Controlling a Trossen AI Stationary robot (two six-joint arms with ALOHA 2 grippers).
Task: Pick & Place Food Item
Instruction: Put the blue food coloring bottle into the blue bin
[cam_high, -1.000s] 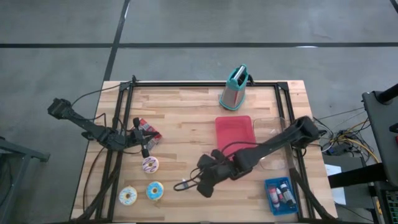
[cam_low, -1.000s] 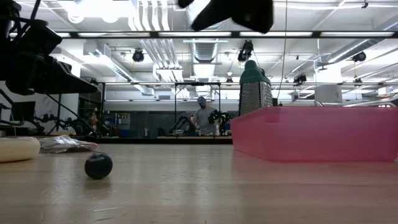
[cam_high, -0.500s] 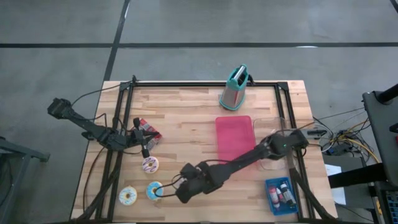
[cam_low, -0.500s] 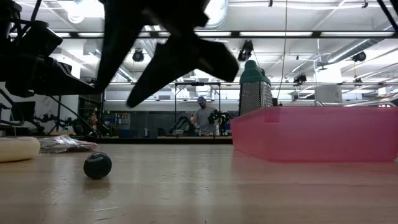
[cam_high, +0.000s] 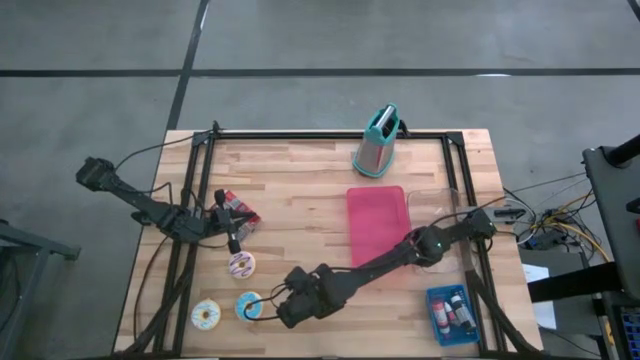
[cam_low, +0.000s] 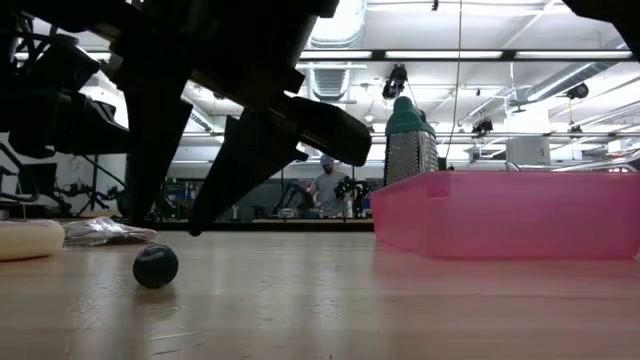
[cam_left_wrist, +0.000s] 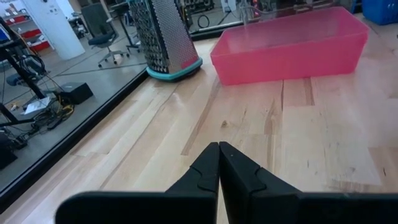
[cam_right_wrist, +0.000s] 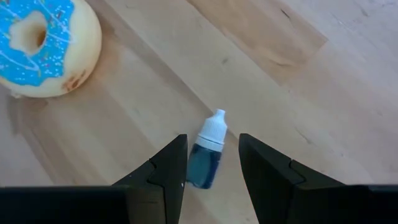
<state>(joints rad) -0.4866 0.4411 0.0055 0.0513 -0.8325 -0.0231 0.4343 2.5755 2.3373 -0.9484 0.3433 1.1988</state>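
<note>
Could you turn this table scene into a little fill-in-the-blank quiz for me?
1. The donut nearest the right gripper has ____ icing.
2. The tall metal grater stands beyond a ____ tray.
3. Between the right gripper's open fingers lies a small ____ with a white cap.
4. The left gripper's fingers are ____.

Missing words: blue; pink; bottle; shut

Pale wood table (cam_high: 300, 170), glossy pink plastic tray (cam_high: 377, 220)
</note>
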